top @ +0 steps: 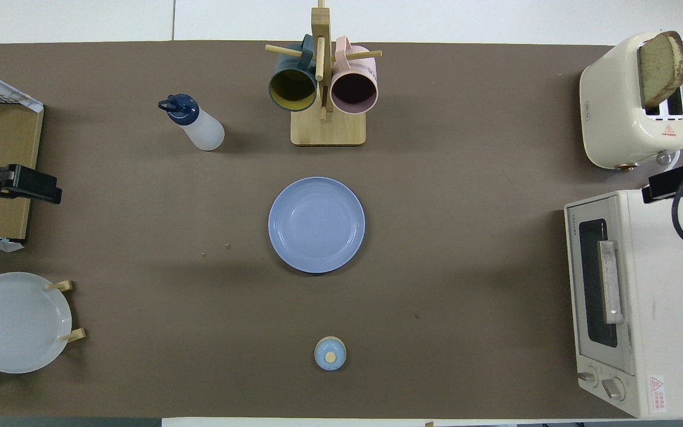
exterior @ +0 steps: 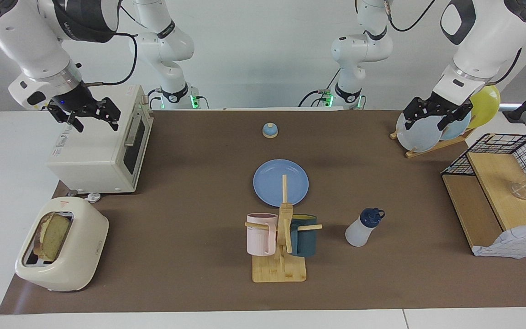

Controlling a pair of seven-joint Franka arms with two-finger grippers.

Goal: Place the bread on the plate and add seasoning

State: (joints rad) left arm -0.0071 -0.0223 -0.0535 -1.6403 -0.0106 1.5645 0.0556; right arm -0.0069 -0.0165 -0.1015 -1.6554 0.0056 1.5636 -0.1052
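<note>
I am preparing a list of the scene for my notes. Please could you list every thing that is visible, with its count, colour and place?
square toast slice: 1, tan, standing in the cream toaster at the right arm's end
round flat plate: 1, medium blue, lying mid-table
translucent plastic seasoning bottle: 1, white with navy cap, beside the mug stand
wooden mug stand: 1, holding a pink mug and a dark teal mug
small domed bell: 1, blue on tan base, nearer to the robots than the plate
toaster oven: 1, white
upright plates: 3, grey-blue, light blue, yellow
wire shelf: 1, black and wood
right pincer: open, over the oven
left pincer: open, by the wire shelf
</note>
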